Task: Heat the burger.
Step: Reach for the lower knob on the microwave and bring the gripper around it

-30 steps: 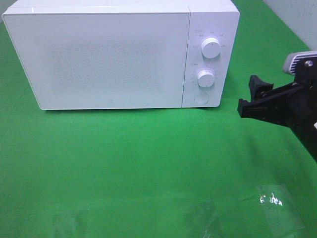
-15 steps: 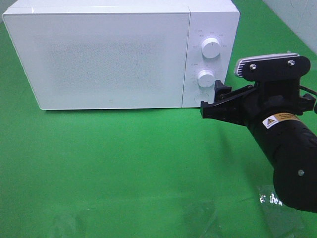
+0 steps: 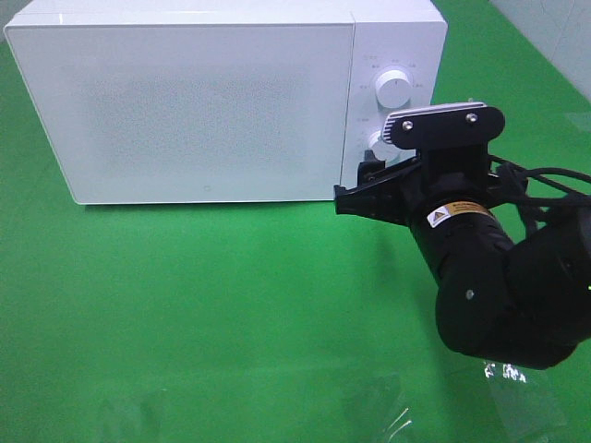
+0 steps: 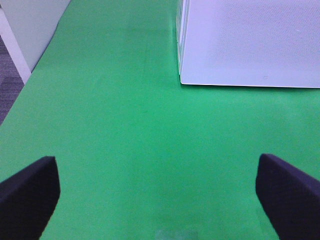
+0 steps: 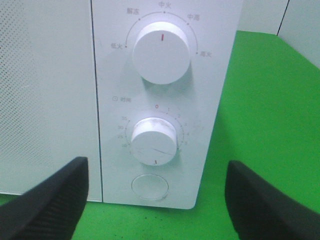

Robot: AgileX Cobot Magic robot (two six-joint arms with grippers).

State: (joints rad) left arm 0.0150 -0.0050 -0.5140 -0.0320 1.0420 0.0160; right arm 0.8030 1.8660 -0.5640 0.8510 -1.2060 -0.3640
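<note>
The burger is out of view in every frame. The white microwave (image 3: pixel 185 111) stands at the back of the green table with its door shut. My right gripper (image 3: pixel 355 185) is open just in front of its control panel, low near the bottom knob. In the right wrist view the right gripper (image 5: pixel 156 166) has its black fingers spread on either side of the timer knob (image 5: pixel 154 141) and the round button (image 5: pixel 149 186), below the power knob (image 5: pixel 161 52). My left gripper (image 4: pixel 156 165) is open over bare green cloth, short of the microwave's corner (image 4: pixel 182 80).
Clear plastic patches (image 3: pixel 522 388) lie on the cloth near the front right. In the left wrist view the table's edge and a white panel (image 4: pixel 30 30) run along one side, with grey floor beyond.
My right arm has swung in from the right edge leftwards to the microwave's control panel. Its jaws stayed open. The microwave door has not moved.
</note>
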